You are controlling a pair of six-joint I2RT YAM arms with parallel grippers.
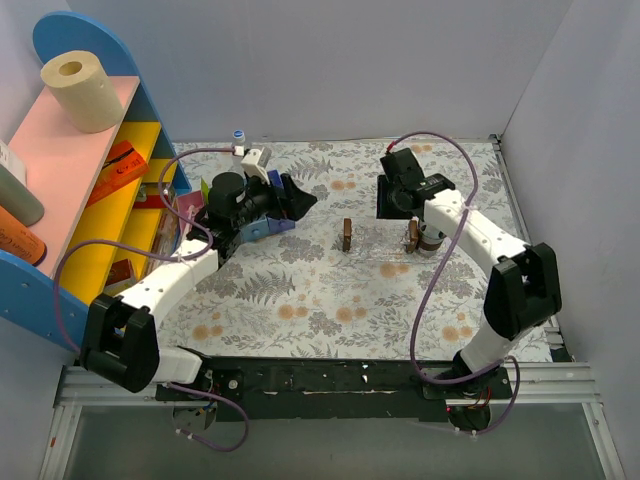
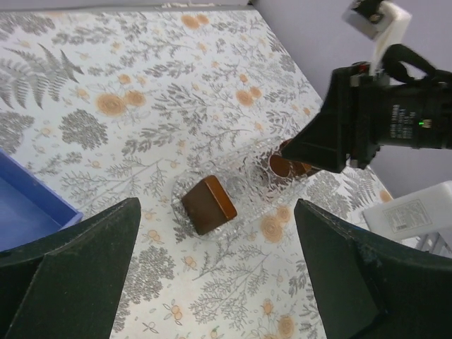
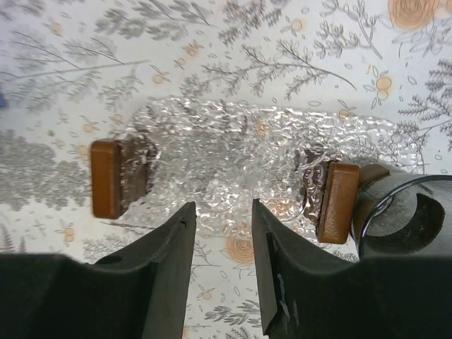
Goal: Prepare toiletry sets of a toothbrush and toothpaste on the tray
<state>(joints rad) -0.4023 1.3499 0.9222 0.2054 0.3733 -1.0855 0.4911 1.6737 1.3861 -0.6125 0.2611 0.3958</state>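
Observation:
The clear tray (image 1: 380, 238) lies mid-table, with a brown handle block at each end. It also shows in the left wrist view (image 2: 247, 185) and the right wrist view (image 3: 233, 152). It holds nothing. No toothbrush or toothpaste shows in any view. My left gripper (image 1: 303, 202) is wide open and empty, above the table to the left of the tray (image 2: 219, 282). My right gripper (image 1: 393, 203) hovers over the tray's far edge with its jaws partly apart and empty (image 3: 222, 233).
A blue box (image 2: 28, 212) lies under my left arm. A dark round cup (image 1: 431, 241) stands against the tray's right handle (image 3: 337, 201). A blue shelf unit (image 1: 90, 170) with a paper roll and packets stands at the left. Grey walls close in the back and right.

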